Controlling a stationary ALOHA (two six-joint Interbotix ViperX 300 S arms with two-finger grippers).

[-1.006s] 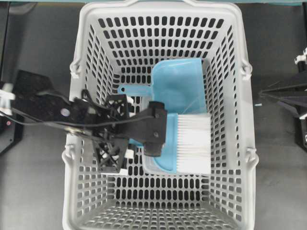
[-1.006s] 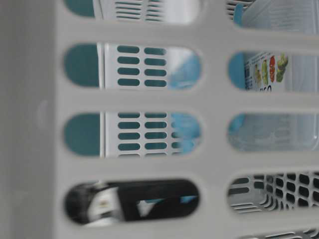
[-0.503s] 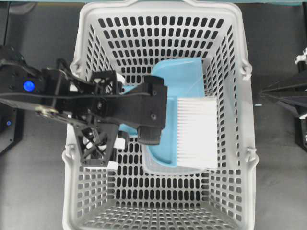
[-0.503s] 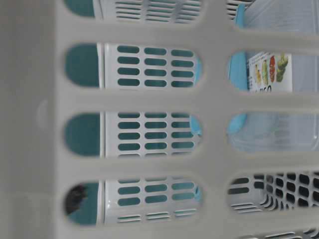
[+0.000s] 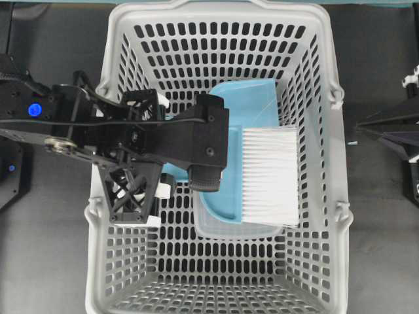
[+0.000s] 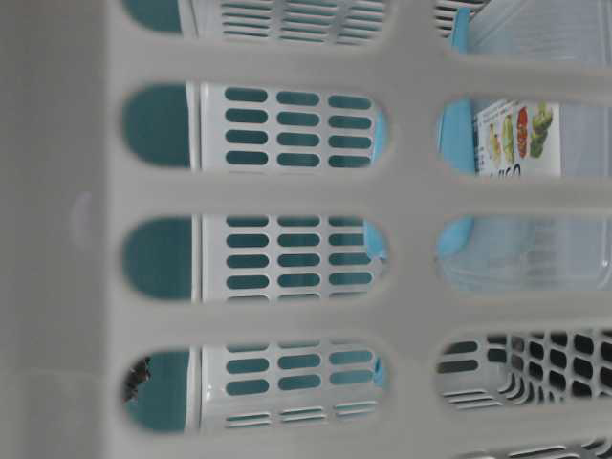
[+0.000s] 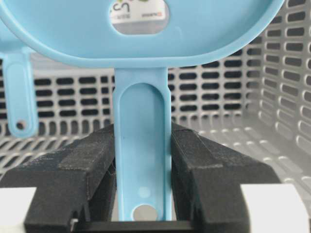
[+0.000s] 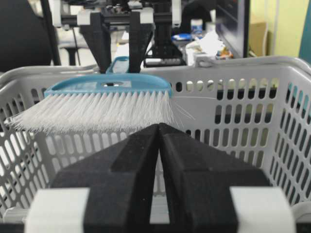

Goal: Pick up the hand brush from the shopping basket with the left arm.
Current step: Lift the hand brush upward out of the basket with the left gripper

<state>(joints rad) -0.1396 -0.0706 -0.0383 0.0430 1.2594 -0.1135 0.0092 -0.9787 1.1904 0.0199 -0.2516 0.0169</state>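
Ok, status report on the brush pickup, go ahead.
Left gripper shut on hand brush handle, raised to shopping basket rim. Right gripper shut, empty. Nothing blocking.

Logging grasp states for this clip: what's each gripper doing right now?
Left gripper: closed on the brush handle, brush held at about basket rim height.
Right gripper: closed, empty, outside the basket.

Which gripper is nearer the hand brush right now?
Left. The left gripper has its jaws shut on the hand brush handle, holding it above the basket floor. The right gripper sits shut outside the basket, off to the side.
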